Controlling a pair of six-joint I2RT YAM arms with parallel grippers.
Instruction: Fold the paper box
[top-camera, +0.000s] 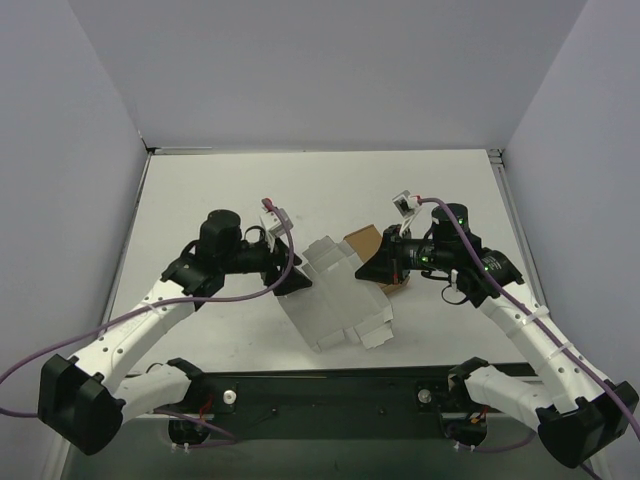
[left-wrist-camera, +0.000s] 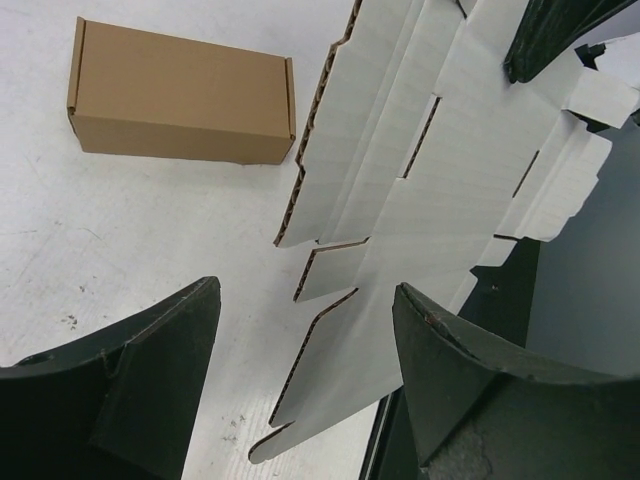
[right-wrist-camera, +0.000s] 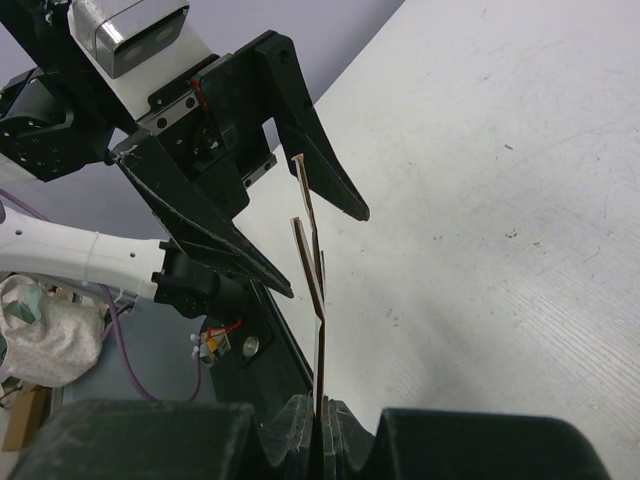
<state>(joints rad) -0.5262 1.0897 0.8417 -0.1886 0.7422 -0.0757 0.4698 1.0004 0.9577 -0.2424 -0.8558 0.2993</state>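
Overhead, the paper box (top-camera: 335, 300) is a flat white blank held tilted off the table (top-camera: 200, 200), at about 6 o'clock from the table's centre. The left gripper (top-camera: 293, 283) meets it from 9 o'clock and the right gripper (top-camera: 368, 272) from 2 o'clock. From this height, neither pincer's state can be read. A small brown box (top-camera: 365, 243) lies just beyond the blank at 1 o'clock, partly hidden by the right gripper.

The left wrist view settles the left side. Its fingers (left-wrist-camera: 165, 380) stand wide apart, and the blank's lower tab runs between them with bare table showing on the 9 o'clock side, so the pincer is open and grips nothing. This view also shows the blank's creases, slots and brown corrugated edges, and the whole brown box (left-wrist-camera: 180, 95) closed on the table at 10 o'clock.

The right wrist view sees the paper box (right-wrist-camera: 318, 300) edge-on as a thin upright line. At 6 o'clock the right gripper (right-wrist-camera: 320, 425) is pinched tight on that edge. At 12 o'clock the left gripper (right-wrist-camera: 322, 250) straddles the far edge with its jaws spread.
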